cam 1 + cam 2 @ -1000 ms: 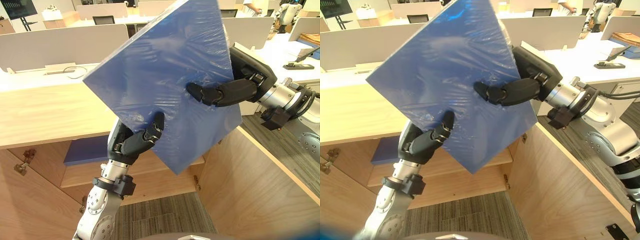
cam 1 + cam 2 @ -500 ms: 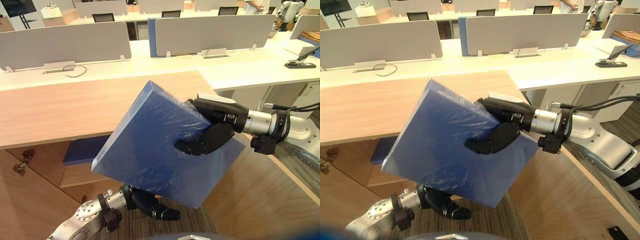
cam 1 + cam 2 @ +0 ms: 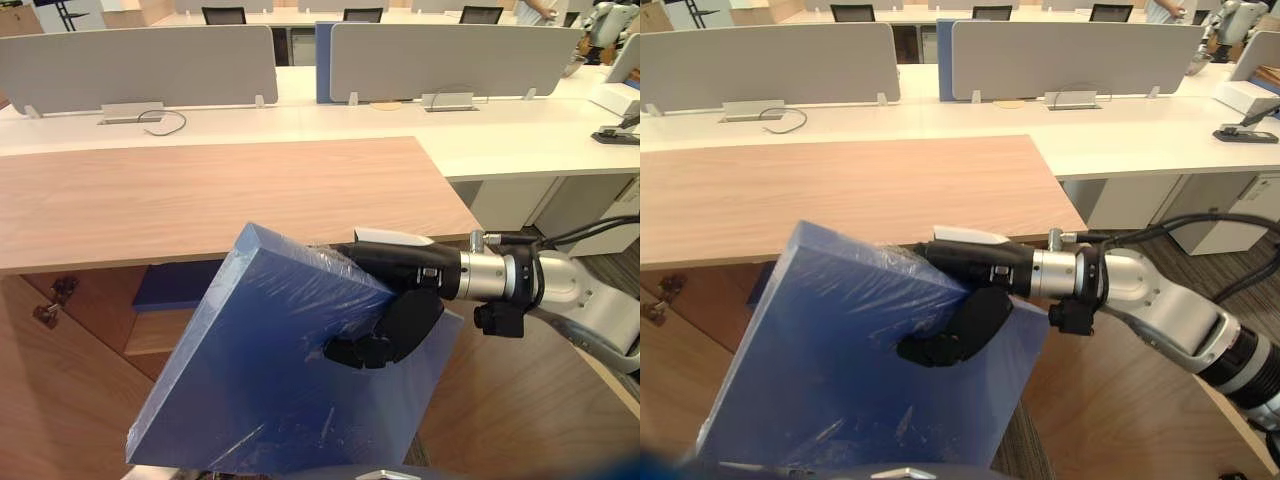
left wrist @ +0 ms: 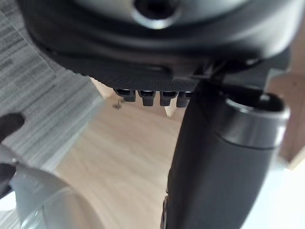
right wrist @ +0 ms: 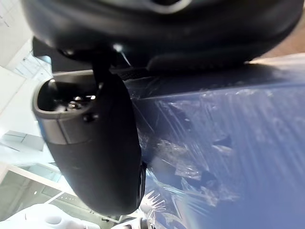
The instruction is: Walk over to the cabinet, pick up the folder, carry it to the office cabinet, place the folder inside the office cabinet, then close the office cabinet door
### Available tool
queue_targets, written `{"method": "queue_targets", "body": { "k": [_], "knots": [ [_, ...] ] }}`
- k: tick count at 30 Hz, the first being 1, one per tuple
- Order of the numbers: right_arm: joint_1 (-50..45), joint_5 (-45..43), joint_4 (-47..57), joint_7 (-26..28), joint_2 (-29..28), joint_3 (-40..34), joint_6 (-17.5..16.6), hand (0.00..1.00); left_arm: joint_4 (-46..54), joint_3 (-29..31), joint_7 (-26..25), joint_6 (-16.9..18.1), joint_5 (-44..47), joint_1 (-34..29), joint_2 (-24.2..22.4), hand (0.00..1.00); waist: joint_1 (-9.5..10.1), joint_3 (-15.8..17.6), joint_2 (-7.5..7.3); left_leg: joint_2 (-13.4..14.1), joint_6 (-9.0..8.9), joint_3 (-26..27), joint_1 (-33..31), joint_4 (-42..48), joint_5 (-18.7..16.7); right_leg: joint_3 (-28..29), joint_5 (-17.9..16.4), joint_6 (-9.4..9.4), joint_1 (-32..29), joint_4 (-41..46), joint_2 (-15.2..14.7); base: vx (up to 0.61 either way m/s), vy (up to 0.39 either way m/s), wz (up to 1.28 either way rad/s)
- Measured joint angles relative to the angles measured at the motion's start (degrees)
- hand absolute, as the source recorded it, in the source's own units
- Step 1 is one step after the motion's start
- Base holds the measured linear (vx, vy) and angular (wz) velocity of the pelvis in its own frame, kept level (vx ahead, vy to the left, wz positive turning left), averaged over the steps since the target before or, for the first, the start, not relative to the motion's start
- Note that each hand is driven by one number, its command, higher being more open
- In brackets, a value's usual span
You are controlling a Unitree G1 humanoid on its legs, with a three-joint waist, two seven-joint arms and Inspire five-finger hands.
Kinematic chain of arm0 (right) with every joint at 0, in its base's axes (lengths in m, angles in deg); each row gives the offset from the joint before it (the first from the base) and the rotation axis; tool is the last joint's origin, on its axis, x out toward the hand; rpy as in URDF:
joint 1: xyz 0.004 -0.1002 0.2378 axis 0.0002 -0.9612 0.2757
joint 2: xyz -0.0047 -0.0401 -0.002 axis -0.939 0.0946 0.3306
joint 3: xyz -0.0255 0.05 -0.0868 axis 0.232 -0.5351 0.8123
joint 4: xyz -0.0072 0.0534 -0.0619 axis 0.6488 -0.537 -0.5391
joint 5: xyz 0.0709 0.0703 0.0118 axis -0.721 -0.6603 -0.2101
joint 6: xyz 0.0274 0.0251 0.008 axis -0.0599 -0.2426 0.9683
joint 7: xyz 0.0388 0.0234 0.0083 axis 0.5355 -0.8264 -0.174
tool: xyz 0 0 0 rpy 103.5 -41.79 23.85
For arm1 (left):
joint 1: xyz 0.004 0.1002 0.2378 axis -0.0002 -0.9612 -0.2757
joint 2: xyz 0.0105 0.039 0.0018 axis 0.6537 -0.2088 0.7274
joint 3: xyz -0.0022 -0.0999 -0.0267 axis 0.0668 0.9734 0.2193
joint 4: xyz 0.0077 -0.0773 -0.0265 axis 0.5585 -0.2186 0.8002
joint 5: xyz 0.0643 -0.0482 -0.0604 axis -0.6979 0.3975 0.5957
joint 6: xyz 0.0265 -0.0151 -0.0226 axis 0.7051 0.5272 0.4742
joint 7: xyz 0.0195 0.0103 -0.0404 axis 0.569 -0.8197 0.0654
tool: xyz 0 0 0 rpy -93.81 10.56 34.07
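- Gripping the blue folder (image 3: 280, 385), the right hand (image 3: 398, 322) has its thumb bent across the near face, with the rest of the hand at the folder's upper right edge.
- The folder is wrapped in crinkled clear film and is held off the ground, tilted with one corner up. It hangs in front of and below the wooden cabinet's top surface (image 3: 220, 190).
- In the right wrist view the thumb (image 5: 95, 143) presses flat against the film-covered blue face (image 5: 228, 143).
- The left hand (image 4: 143, 52) shows in its own wrist view over wood panelling and grey carpet (image 4: 38, 109). It grips nothing.
- Under the cabinet top, a second blue folder (image 3: 175, 285) lies flat on a shelf (image 3: 155, 335).
- An open cabinet door (image 3: 520, 400) stands at the right, below the right arm.
- Behind the cabinet are white desks with grey partition screens (image 3: 130, 65).
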Motion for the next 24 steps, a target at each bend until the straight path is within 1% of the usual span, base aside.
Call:
{"method": "queue_targets", "body": {
  "k": [1, 2, 3, 4, 5, 7, 8, 9, 10, 11, 12, 13, 14, 15, 16, 17, 19, 20, 21, 22, 24],
  "knots": [
    [-1.66, 2.29, -0.58, 0.12, -2.10, 0.01, 1.41, 0.00, -3.41, 4.17, -2.21, -0.33, -5.12, -0.05, -5.28, 1.00, 0.21, 0.03, -0.11, -0.09, 0.11, -0.34, -0.42, 0.00, 0.11, -0.37, 0.00, 0.00, -0.18, -0.04, -0.12, -0.02, 0.004, 0.14],
    [-2.50, 3.35, -1.13, 0.14, -3.20, 0.01, 1.86, 0.00, -5.24, 5.84, -3.26, -0.33, -6.93, 0.14, -7.41, 1.00, 0.23, 0.05, -0.17, -0.11, 0.19, -0.66, -0.66, 0.00, 0.17, -0.59, -0.01, 0.00, -0.27, -0.07, -0.19, -0.01, -0.001, 0.19],
    [-3.82, 5.46, -2.67, 0.15, -5.69, 0.01, 2.88, 0.00, -9.09, 8.97, -4.92, -0.14, -10.97, 0.27, -10.92, 1.00, 0.25, 0.17, -0.30, -0.12, 0.25, -1.19, -0.92, 0.01, 0.22, -0.94, -0.02, -0.01, -0.29, -0.15, -0.21, -0.01, -0.003, 0.15],
    [-4.30, 6.62, -3.50, 0.13, -6.86, 0.01, 3.40, 0.00, -11.05, 10.43, -5.58, -0.06, -13.62, 0.29, -12.34, 1.00, 0.29, 0.21, -0.36, -0.09, 0.26, -1.27, -0.96, 0.01, 0.24, -1.00, -0.03, -0.02, -0.29, -0.17, -0.21, 0.01, -0.006, 0.10],
    [-5.02, 10.21, -6.05, 0.19, -9.95, 0.02, 4.51, 0.00, -16.83, 14.04, -7.46, -0.11, -20.13, 0.30, -15.50, 1.00, 0.36, 0.30, -0.40, 0.02, 0.26, -1.30, -0.99, 0.01, 0.24, -1.04, -0.07, -0.09, -0.29, -0.19, -0.21, 0.00, 0.000, 0.00],
    [-5.03, 13.69, -9.02, 0.16, -12.41, 0.02, 5.42, 0.00, -23.16, 16.52, -9.12, -0.19, -24.91, 0.40, -17.38, 1.00, 0.36, 0.48, -0.40, 0.11, 0.27, -1.33, -0.99, 0.02, 0.24, -1.07, -0.11, -0.15, -0.27, -0.20, -0.20, 0.00, 0.000, 0.00],
    [-5.03, 17.02, -12.97, -0.17, -15.20, 0.01, 5.68, 0.00, -29.29, 21.03, -10.22, -0.71, -26.83, 0.80, -19.01, 1.00, 0.26, 0.72, -0.48, 0.27, 0.26, -1.51, -1.08, 0.02, 0.24, -1.25, -0.13, -0.19, -0.29, -0.19, -0.10, 0.01, -0.011, 0.04],
    [-5.03, 18.74, -14.57, -0.57, -16.40, 0.02, 5.77, 0.00, -31.34, 22.94, -10.57, -0.58, -27.22, 1.02, -19.07, 1.00, 0.35, 0.80, -0.51, 0.32, 0.25, -1.59, -1.08, 0.03, 0.25, -1.30, -0.14, -0.20, -0.28, -0.19, -0.06, 0.00, -0.019, 0.04],
    [-5.03, 22.18, -18.12, -1.30, -19.26, 0.04, 6.13, 0.00, -35.66, 25.77, -12.85, -0.55, -27.67, 1.75, -19.31, 1.00, 0.52, 0.84, -0.44, 0.39, 0.24, -1.61, -0.90, 0.03, 0.26, -1.35, -0.19, -0.27, -0.05, -0.19, 0.02, 0.00, 0.000, 0.00],
    [-5.03, 23.97, -19.95, -1.81, -20.71, 0.05, 6.18, 0.00, -37.71, 27.10, -14.05, -0.58, -27.76, 2.03, -19.48, 1.00, 0.52, 0.86, -0.38, 0.40, 0.24, -1.64, -0.82, 0.03, 0.26, -1.39, -0.21, -0.31, 0.05, -0.19, 0.02, 0.00, 0.000, 0.00],
    [-5.03, 27.39, -23.59, -2.89, -23.64, 0.11, 6.18, 0.00, -40.78, 28.69, -15.78, -0.66, -27.71, 2.10, -19.41, 1.00, 0.46, 0.99, -0.26, 0.38, 0.23, -1.71, -0.65, 0.03, 0.25, -1.51, -0.23, -0.33, 0.30, -0.21, 0.01, -0.01, -0.007, 0.07],
    [-5.04, 32.31, -26.99, -4.07, -26.52, 0.26, 6.12, 0.00, -42.14, 30.03, -16.75, -0.70, -26.80, 1.83, -19.67, 1.00, 0.40, 1.06, -0.16, 0.32, 0.23, -2.02, -0.61, 0.03, 0.26, -1.88, -0.24, -0.31, 0.49, -0.20, -0.07, -0.01, -0.004, 0.11],
    [-5.04, 35.01, -29.02, -4.67, -27.96, 0.44, 6.10, 0.00, -42.29, 30.81, -17.09, -0.69, -25.84, 1.74, -20.12, 1.00, 0.43, 1.08, -0.13, 0.26, 0.18, -2.31, -0.62, 0.03, 0.29, -2.11, -0.27, -0.27, 0.62, -0.20, -0.11, -0.02, -0.004, 0.17],
    [-5.02, 39.07, -33.10, -5.94, -30.59, 1.47, 6.13, 0.00, -42.30, 31.63, -17.87, -0.61, -25.69, 1.58, -20.78, 1.00, 0.68, 1.09, -0.13, 0.20, 0.10, -2.71, -0.59, 0.05, 0.35, -2.48, -0.34, -0.20, 0.82, -0.17, -0.13, -0.03, -0.003, 0.15],
    [-4.88, 40.82, -37.00, -6.81, -33.34, 3.39, 6.34, 0.00, -42.34, 31.75, -18.04, -0.57, -25.69, 1.61, -20.80, 1.00, 0.93, 1.10, -0.12, 0.20, 0.08, -2.90, -0.59, 0.16, 0.36, -2.64, -0.39, -0.21, 0.93, -0.13, -0.18, -0.03, -0.002, 0.12],
    [-4.86, 41.08, -38.63, -6.95, -34.44, 4.38, 6.67, 0.00, -42.46, 31.78, -18.09, -0.56, -25.62, 1.60, -20.85, 1.00, 0.94, 1.15, -0.05, 0.21, 0.06, -2.98, -0.60, 0.18, 0.37, -2.71, -0.42, -0.22, 0.95, -0.10, -0.21, -0.03, 0.000, 0.07],
    [-4.88, 40.74, -43.99, -5.83, -39.10, 8.60, 7.62, 0.00, -43.02, 32.16, -18.00, -0.50, -24.79, 1.64, -21.23, 1.00, 0.66, 1.77, 0.51, 0.21, -0.01, -3.45, -0.46, 0.26, 0.41, -3.35, -0.66, -0.25, 1.29, 0.05, -0.31, -0.02, -0.005, 0.10],
    [-4.90, 40.52, -45.61, -5.49, -40.27, 9.38, 7.79, 0.00, -43.02, 32.14, -17.97, -0.46, -24.73, 1.69, -21.29, 1.00, 0.50, 2.03, 0.66, 0.20, -0.03, -3.79, -0.35, 0.27, 0.42, -3.64, -0.78, -0.24, 1.52, 0.11, -0.35, -0.02, -0.018, 0.23],
    [-5.05, 39.66, -49.56, -5.26, -42.71, 10.38, 7.95, 0.00, -43.02, 31.95, -17.90, -0.39, -24.64, 1.93, -21.38, 1.00, 0.43, 2.44, 0.95, 0.17, -0.11, -4.58, -0.32, 0.28, 0.48, -4.20, -1.10, -0.19, 1.81, 0.33, -0.41, -0.02, -0.022, 0.28],
    [-5.05, 39.02, -53.13, -5.93, -45.01, 10.30, 8.11, 0.00, -42.99, 31.70, -17.86, -0.31, -23.68, 1.99, -21.51, 1.00, 0.65, 2.96, 1.32, 0.17, -0.15, -5.13, -0.50, 0.22, 0.62, -4.80, -1.38, -0.21, 1.69, 0.75, -0.45, -0.02, -0.028, 0.29],
    [-4.72, 38.62, -57.26, -7.79, -46.97, 9.02, 8.26, 0.00, -42.81, 31.45, -17.78, -0.20, -22.06, 2.00, -21.75, 1.00, 0.80, 3.86, 1.83, 0.03, -0.11, -6.12, -0.83, 0.12, 0.86, -5.76, -1.85, -0.14, 1.49, 1.37, -0.64, -0.02, -0.019, 0.26]
  ]
}}
